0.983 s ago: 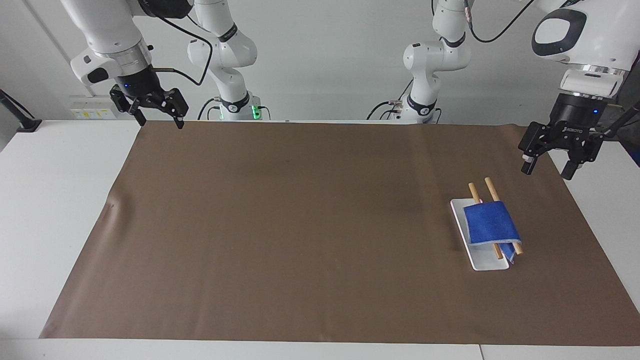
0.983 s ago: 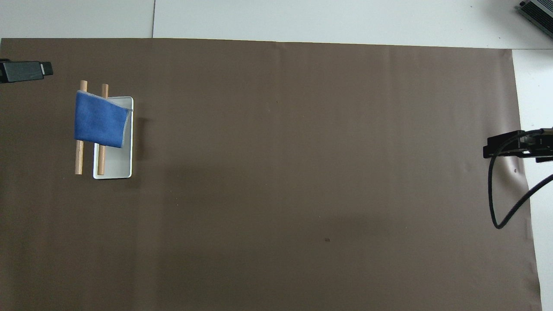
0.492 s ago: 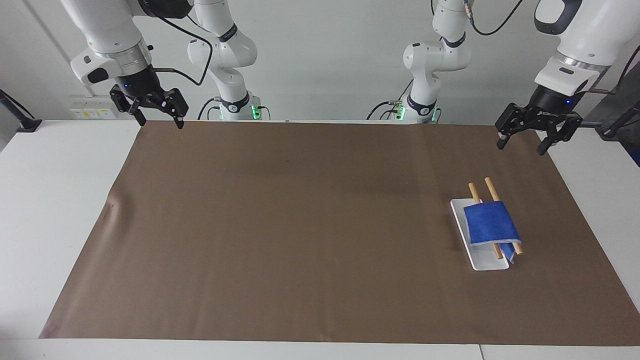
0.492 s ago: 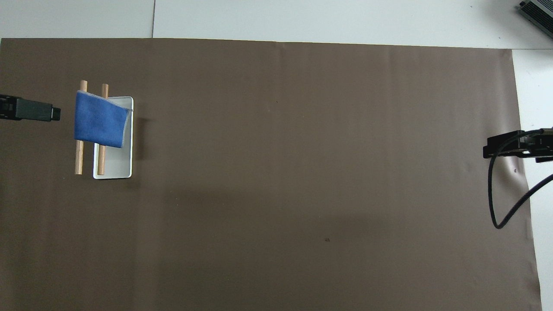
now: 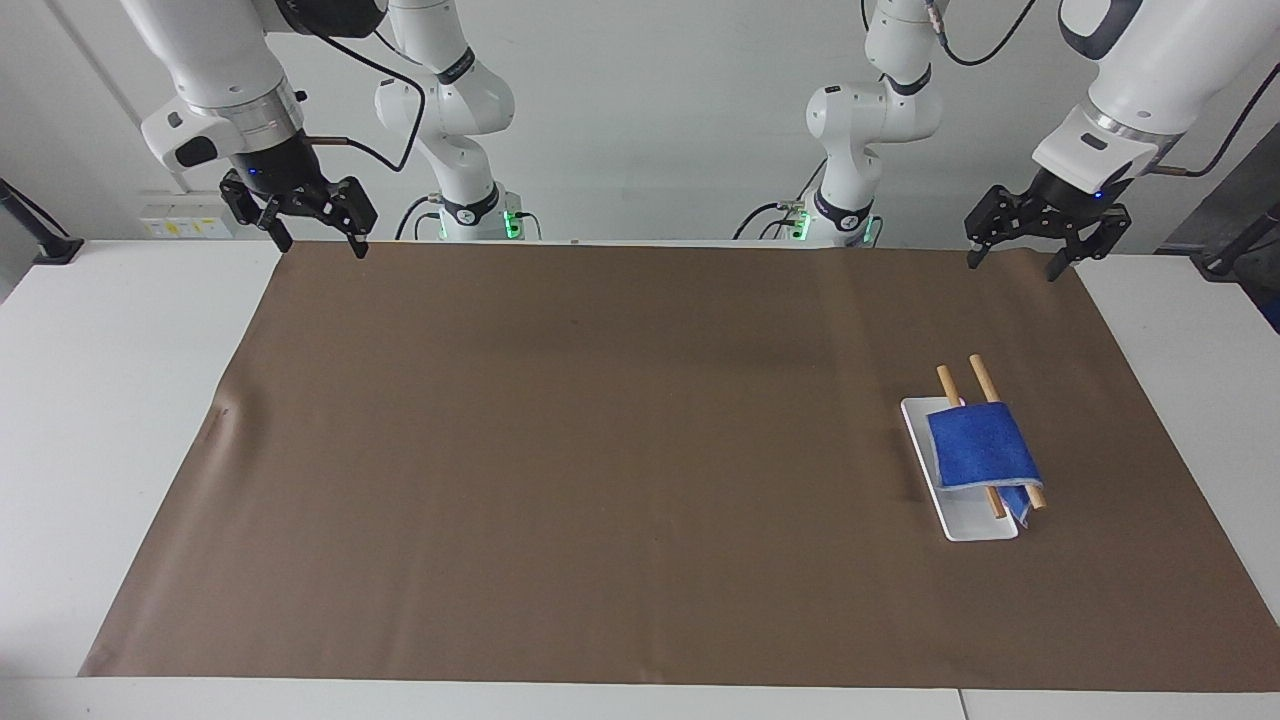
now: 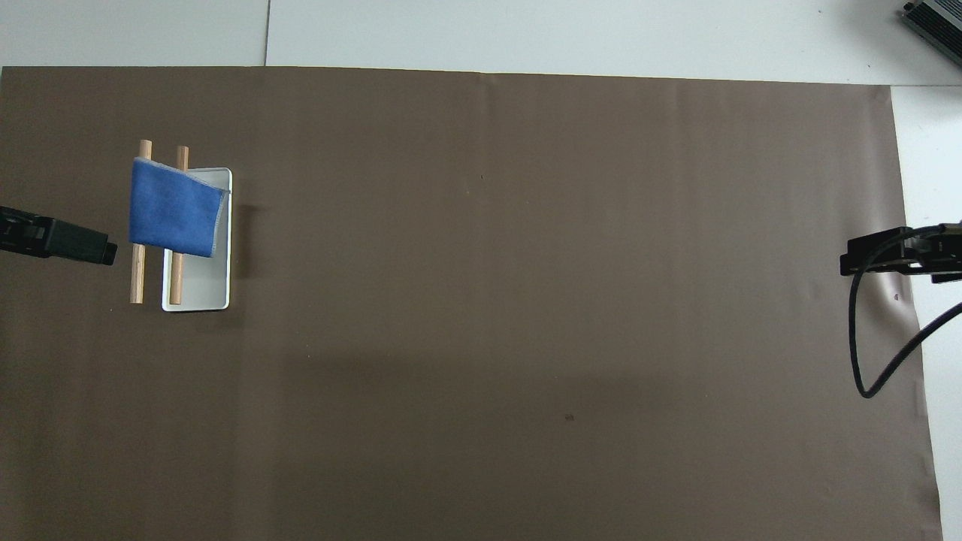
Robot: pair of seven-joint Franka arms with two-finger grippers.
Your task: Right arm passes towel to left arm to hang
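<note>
Both grippers hang empty with fingers spread: the left gripper (image 5: pixel 1010 260) over the brown mat's (image 5: pixel 600 450) left edge, the right gripper (image 5: pixel 315 240) over the mat's right edge. One blue towel (image 5: pixel 982 447) lies draped over two wooden rods (image 5: pixel 984 379), only one of them over a single white tray (image 5: pixel 975 525), toward the left arm's end of the surface (image 5: pixel 100 400).

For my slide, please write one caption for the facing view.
Blue towel draped over two wooden rods, only one of them over a white tray; both open grippers, left and right, raised apart from it.
</note>
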